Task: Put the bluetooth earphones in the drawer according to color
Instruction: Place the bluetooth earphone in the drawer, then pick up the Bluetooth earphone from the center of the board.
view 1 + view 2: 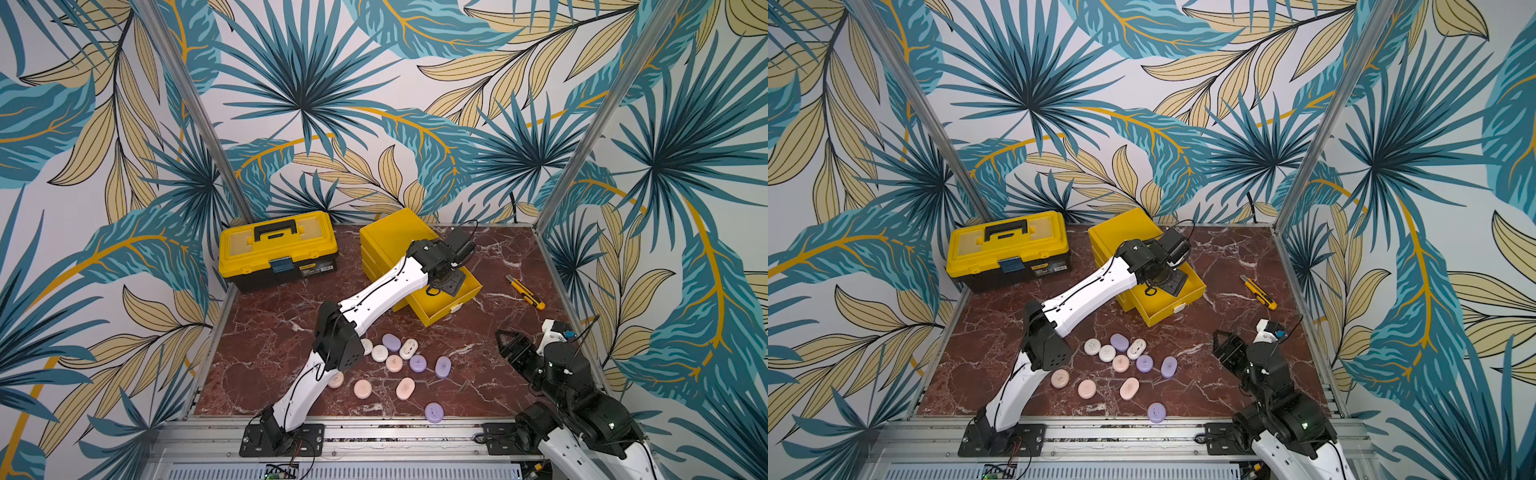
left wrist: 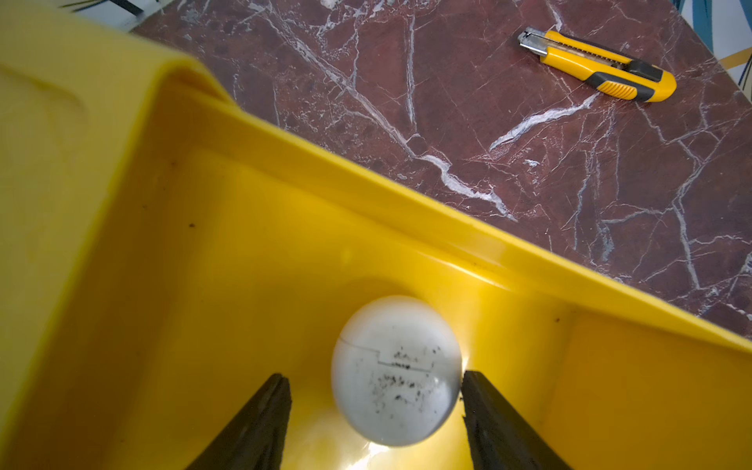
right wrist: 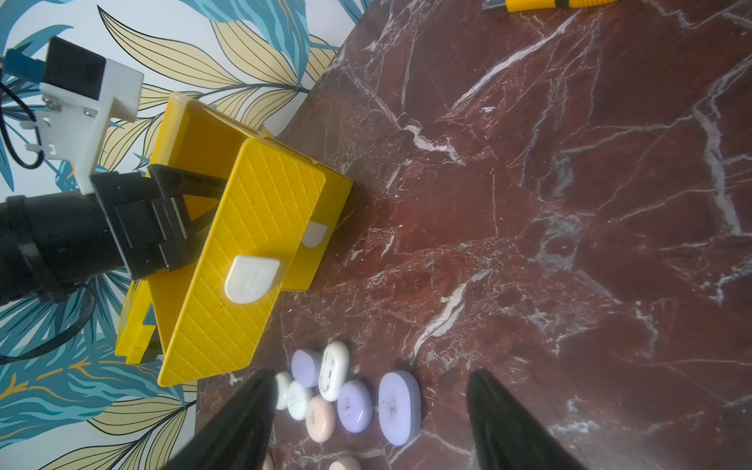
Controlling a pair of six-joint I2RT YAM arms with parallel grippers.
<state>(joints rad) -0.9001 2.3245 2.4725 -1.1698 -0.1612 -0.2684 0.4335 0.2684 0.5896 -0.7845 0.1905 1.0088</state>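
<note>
Left gripper [image 2: 373, 375] fingers stand apart inside the pulled-out drawer [image 2: 366, 191], with one white earphone case [image 2: 396, 368] between them and a gap on one side. Right gripper [image 3: 372, 372], wide and empty, points at the cluster on the worktop [image 1: 257, 340] and is the nearer arm. The closest lilac case [image 3: 398, 407] lies lengthwise toward it. Outside lie three white cases [image 1: 379, 353], four lilac and four pink cases [image 1: 362, 389].

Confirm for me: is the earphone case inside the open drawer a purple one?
No, the earphone case lying in the open drawer is white, with dark smudges on it.
</note>
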